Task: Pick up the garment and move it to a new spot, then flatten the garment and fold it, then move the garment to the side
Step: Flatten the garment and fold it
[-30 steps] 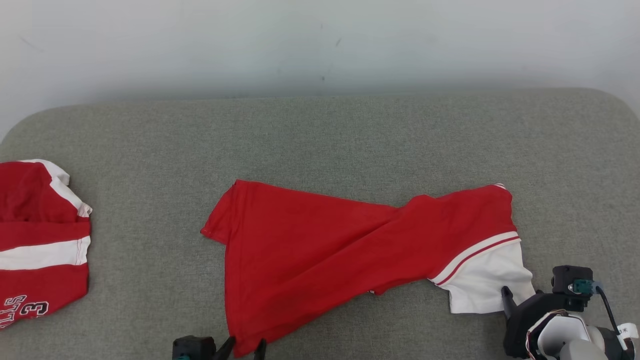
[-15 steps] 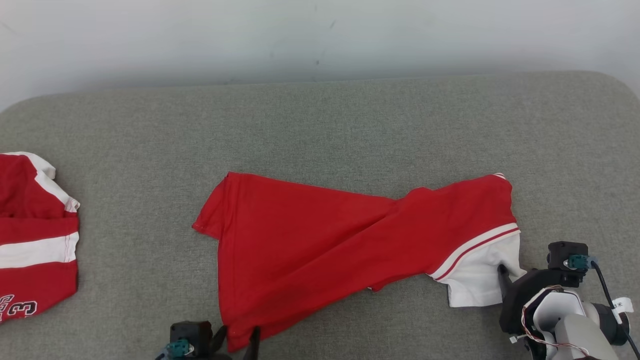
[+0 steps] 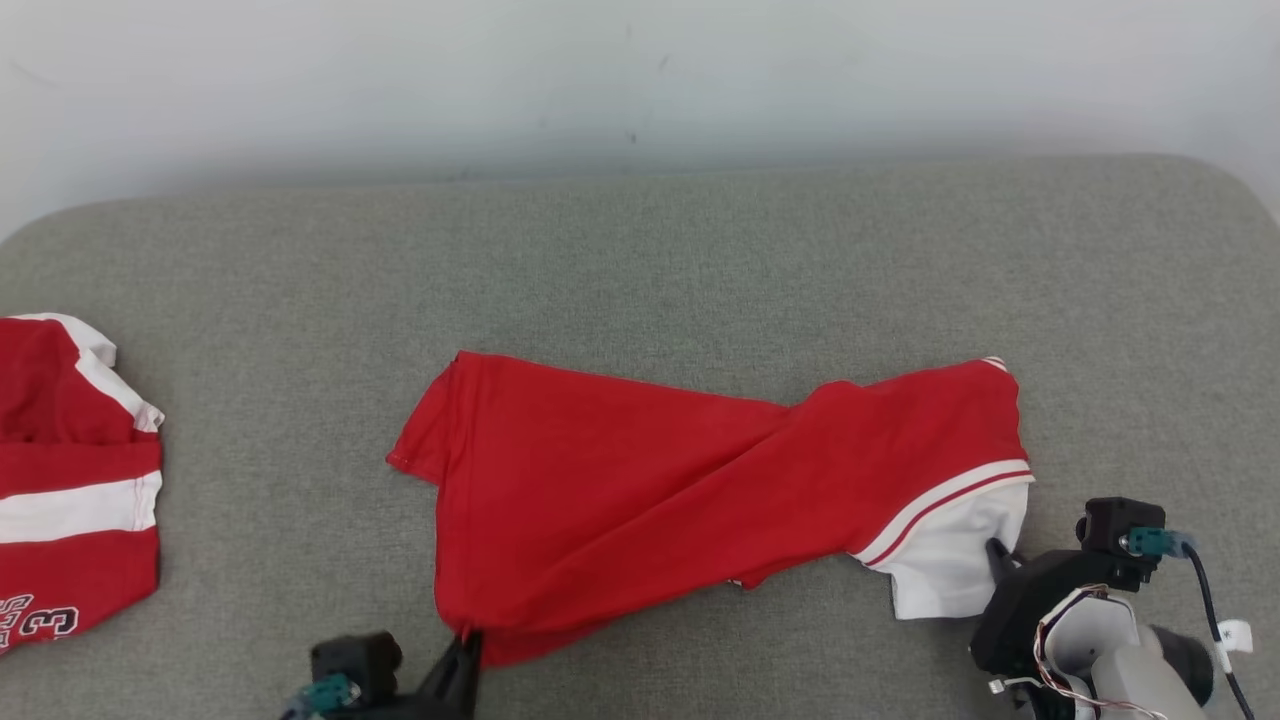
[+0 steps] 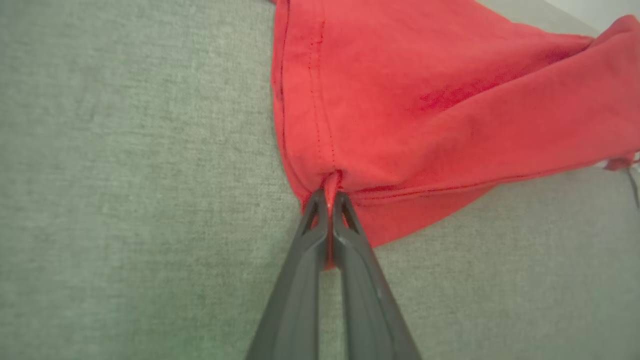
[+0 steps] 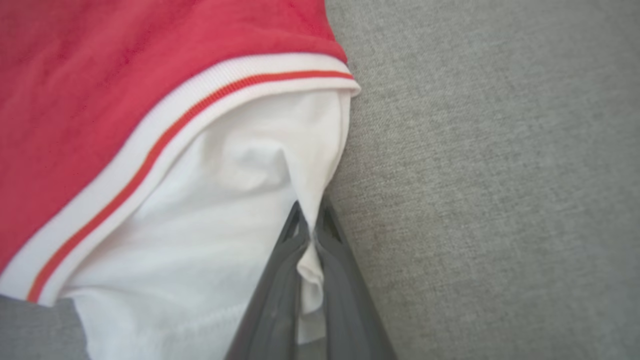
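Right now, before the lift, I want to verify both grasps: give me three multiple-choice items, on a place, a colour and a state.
1. Where does the left gripper hold the garment? A. red near corner B. white sleeve C. far edge
2. What colour is the cloth in the right gripper? A. red B. white C. grey
3. How are both grippers? A. wide open B. shut on cloth C. shut on nothing
Answers: 1 A, red hem pinched in the left wrist view; 2 B, white fold pinched in the right wrist view; 3 B, cloth sits between closed jaws in both.
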